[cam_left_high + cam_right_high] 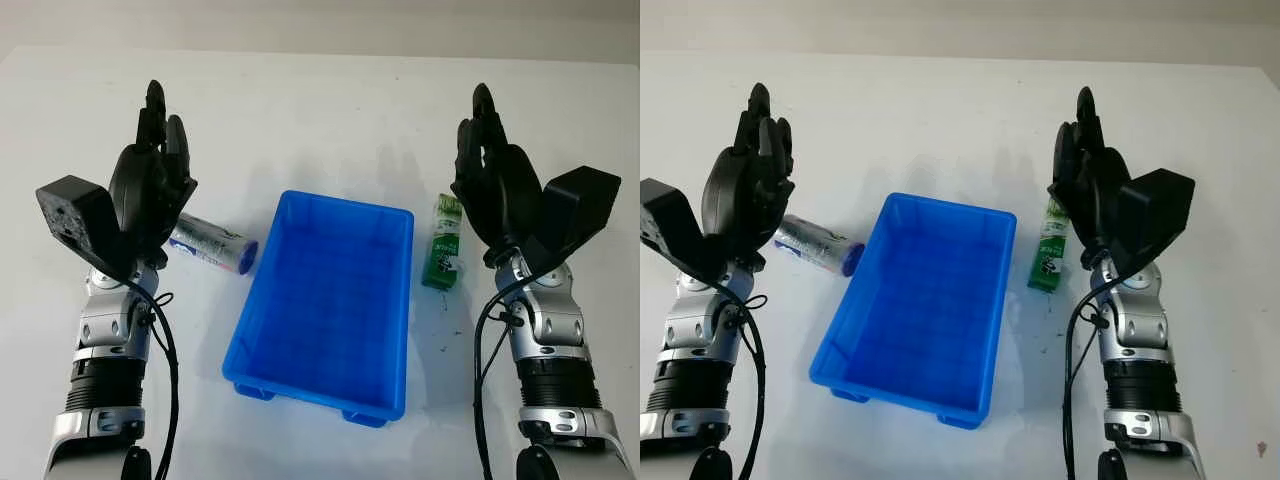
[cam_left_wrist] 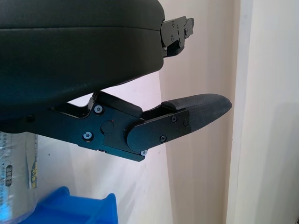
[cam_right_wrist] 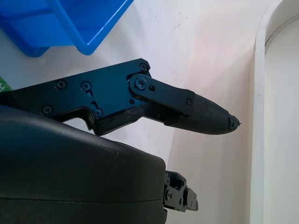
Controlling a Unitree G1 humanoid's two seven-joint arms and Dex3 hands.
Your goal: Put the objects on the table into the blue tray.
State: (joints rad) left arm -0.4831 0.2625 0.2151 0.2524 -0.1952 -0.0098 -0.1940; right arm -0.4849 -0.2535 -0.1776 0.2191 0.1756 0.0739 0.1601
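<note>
Nearest me, the blue tray point(image 1: 320, 300) sits mid-counter point(image 1: 330, 110) with nothing in it. At its 9 o'clock I see a bottle point(image 1: 212, 245) lying on its side, my open left robot hand point(image 1: 150, 185) above it. At 3 o'clock, a green carton point(image 1: 443, 243) lies beside my open right robot hand point(image 1: 495, 180).

The tray point(image 1: 322, 300) is bright blue all over. Left of the tray lies a bottle point(image 1: 211, 243) with a white and silver printed label and a dark blue cap. Right of the tray lies a carton point(image 1: 443, 244), green and white with a small black-and-white picture. The table point(image 1: 320, 110) is plain white. Both hands are black: the left hand point(image 1: 150, 185) and the right hand point(image 1: 495, 180).
</note>
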